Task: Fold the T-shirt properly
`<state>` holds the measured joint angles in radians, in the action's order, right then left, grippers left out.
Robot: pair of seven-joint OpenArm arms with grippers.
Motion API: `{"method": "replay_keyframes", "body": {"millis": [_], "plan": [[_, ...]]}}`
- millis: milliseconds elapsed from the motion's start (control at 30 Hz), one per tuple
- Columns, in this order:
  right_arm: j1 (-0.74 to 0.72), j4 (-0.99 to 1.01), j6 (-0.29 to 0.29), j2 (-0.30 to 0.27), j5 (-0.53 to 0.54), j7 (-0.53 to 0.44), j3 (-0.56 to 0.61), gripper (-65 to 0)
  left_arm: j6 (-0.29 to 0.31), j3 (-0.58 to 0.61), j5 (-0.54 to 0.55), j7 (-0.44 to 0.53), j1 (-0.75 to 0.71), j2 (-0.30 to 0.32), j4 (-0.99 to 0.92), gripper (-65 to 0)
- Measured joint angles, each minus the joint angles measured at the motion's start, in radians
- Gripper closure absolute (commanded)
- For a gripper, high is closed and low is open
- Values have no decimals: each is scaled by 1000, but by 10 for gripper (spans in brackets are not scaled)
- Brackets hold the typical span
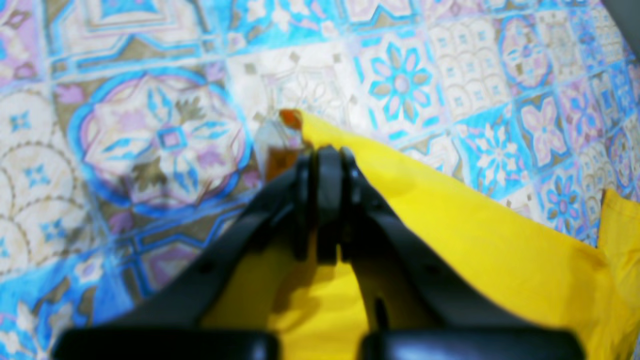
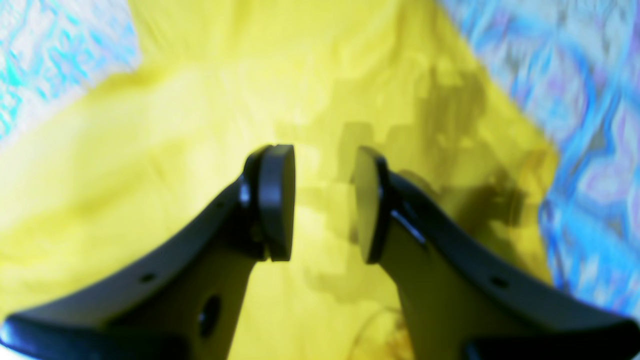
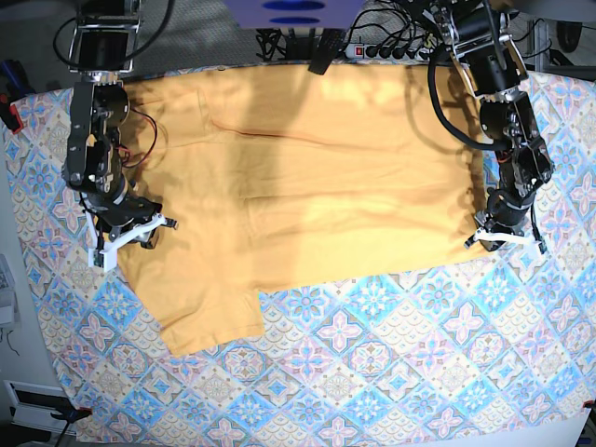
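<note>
The yellow-orange T-shirt (image 3: 317, 177) lies spread sideways on the patterned tablecloth (image 3: 391, 372), one sleeve (image 3: 209, 317) pointing toward the front. At its front corner on my left my left gripper (image 3: 504, 240) is low on the cloth. The left wrist view shows that gripper (image 1: 327, 165) shut on the T-shirt (image 1: 450, 215) just behind a pointed corner of the fabric. My right gripper (image 3: 126, 235) is at the shirt's edge on my right. Seen from the right wrist, this gripper (image 2: 324, 200) stands open over the T-shirt (image 2: 175, 125), with nothing between its pads.
Blue-pink tablecloth (image 1: 150, 135) covers most of the table. Cables and a power strip (image 3: 372, 47) run along the back edge behind the shirt. Both arm bases stand at the back corners.
</note>
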<state>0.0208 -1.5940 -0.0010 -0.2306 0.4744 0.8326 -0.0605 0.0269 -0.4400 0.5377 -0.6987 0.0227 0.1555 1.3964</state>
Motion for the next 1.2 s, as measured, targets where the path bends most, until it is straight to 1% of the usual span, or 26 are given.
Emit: {"method": "replay_keyframes", "body": {"millis": [67,167,267,333,400,467,500,600,667,700,767,800,867,1033,1067,1133,1200], "plan": [[-33,30,5,-3,1,-18,0,-198,0,0,42,-1,-39,3,29,0],[-62,108,1,-6,-3,-3,0,-198,-3,0,77,-5,-90,8,71,0],[-99,200,3,-37,-3,6,6,-198,2,0,96,-3,-136,8,126,0],[-140,253,-1,-56,-16,-4,1,-199,-1,-1,95,0,-153,5,142,0],[-188,303,0,-79,-3,-21,6,-203,0,0,96,-1,-159,3,143,0],[-219,349,1,-97,-3,-66,7,-234,0,0,97,0,-166,3,144,0],[-238,388,11,-108,-11,-80,13,-262,0,0,97,-1,-167,4,144,0],[-276,487,-4,-127,-112,-106,75,-331,-1,-2,96,-1,-173,5,144,0],[-291,533,20,-127,-167,-145,130,-356,0,-2,96,0,-171,2,144,0],[-304,557,57,-124,-206,-164,152,-356,4,-1,98,-1,-170,2,144,0],[-330,602,143,-114,-229,-212,172,-356,0,-1,96,-1,-171,3,144,0],[-343,631,160,-108,-264,-236,174,-356,0,-1,96,-1,-171,2,144,0],[-365,695,158,-108,-301,-272,178,-356,0,-1,96,-1,-171,3,144,0],[-398,848,154,-124,-310,-344,177,-356,0,-1,97,0,-171,2,144,0],[-406,868,167,-122,-312,-356,177,-356,-1,-1,97,-1,-171,3,144,0],[-416,895,230,-121,-310,-401,178,-356,0,-1,97,-1,-172,2,144,0],[-420,911,250,-116,-311,-429,178,-356,0,-1,97,0,-172,2,144,0]]}}
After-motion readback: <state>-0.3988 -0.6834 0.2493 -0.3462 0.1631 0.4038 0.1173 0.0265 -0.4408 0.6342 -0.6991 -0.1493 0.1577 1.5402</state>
